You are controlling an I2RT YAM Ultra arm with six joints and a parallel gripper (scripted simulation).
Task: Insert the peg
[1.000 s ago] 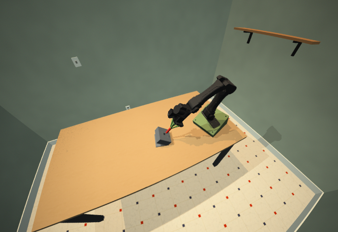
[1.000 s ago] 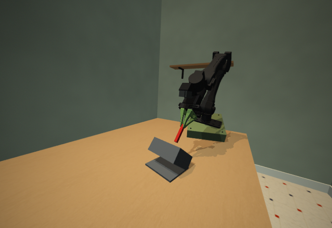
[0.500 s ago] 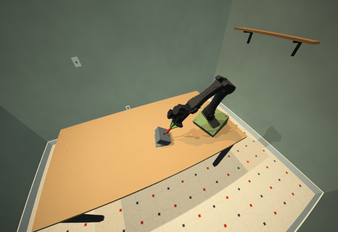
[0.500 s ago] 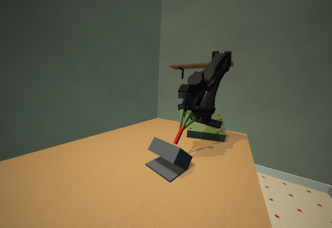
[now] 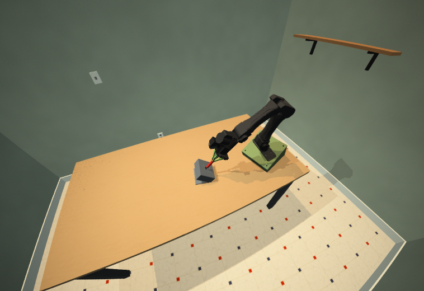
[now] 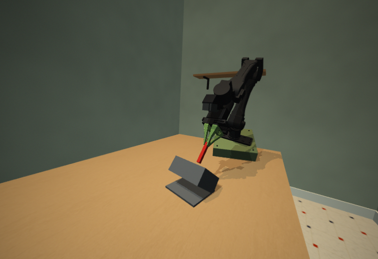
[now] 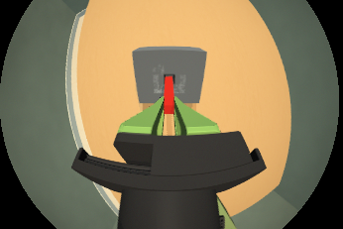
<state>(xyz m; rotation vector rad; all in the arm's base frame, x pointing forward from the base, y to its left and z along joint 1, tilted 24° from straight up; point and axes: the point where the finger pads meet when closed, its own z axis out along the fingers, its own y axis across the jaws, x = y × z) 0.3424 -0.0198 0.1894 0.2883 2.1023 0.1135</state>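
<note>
On the wooden surface (image 6: pixel 103 213), near its far corner: black arm (image 5: pixel 253 125) bent forward from a green base plate (image 5: pixel 280 148), reaching down toward the grey sloped panel (image 6: pixel 185 171). Green fingers (image 6: pixel 216 131) pinching the upper end of the red peg (image 6: pixel 202 154), with most of its length jutting out below them. Peg tilted, running down from the gripper (image 6: pixel 208 143) toward the panel's upper face, lower tip still short of the panel. Seen from the wrist, peg (image 7: pixel 168 94) lined up with the small dark hole (image 7: pixel 170 75) in the middle of the panel (image 7: pixel 148 70), tip still short of the hole. From the side, most of the red length out in the open between fingers and panel. Panel resting on a flat grey foot (image 6: pixel 183 191), sloped face turned toward the arm, well apart from the base plate (image 6: pixel 250 155). Arm's shadow spread across the surface between panel and base. Behind, grey-green walls and a wall shelf (image 5: pixel 348 43); beside the surface, tiled floor (image 5: pixel 305 247) dotted red and blue.
</note>
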